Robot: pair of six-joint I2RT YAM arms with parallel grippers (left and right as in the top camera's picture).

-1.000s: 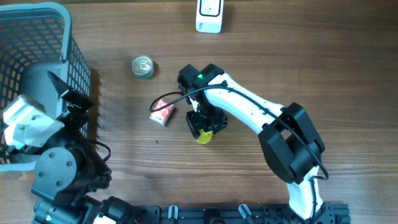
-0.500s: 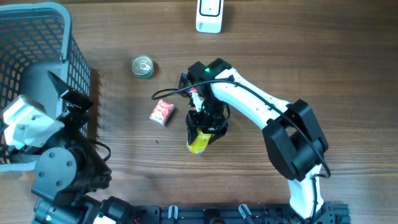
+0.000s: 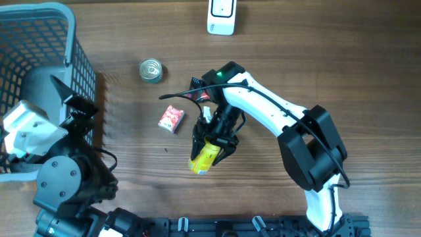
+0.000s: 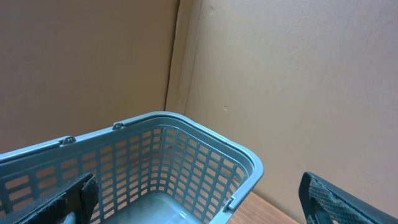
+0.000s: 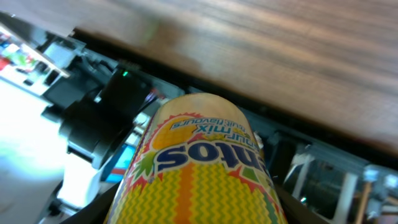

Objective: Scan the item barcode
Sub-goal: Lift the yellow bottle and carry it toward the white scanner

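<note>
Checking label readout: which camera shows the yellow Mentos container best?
Right wrist. The yellow Mentos container fills the lower middle of the frame and its logo is legible, though upside down; no barcode is visible. Overhead shows it small, held in the right gripper's jaws. Left wrist shows only the basket.

We are looking down on a wooden table [image 3: 368, 79], its dark brown grain running from side to side and its surface taking soft, even light that is leaving only faint, blurred shadows. Along its near edge we are seeing a black rail [image 3: 276, 224] lying across the bottom of the overhead view. From the left wrist view we are facing two plain brown wall panels [image 4: 298, 81], flat and matte like cardboard, meeting at an upright seam [image 4: 176, 56], the left one sitting a little darker than the right.
</note>
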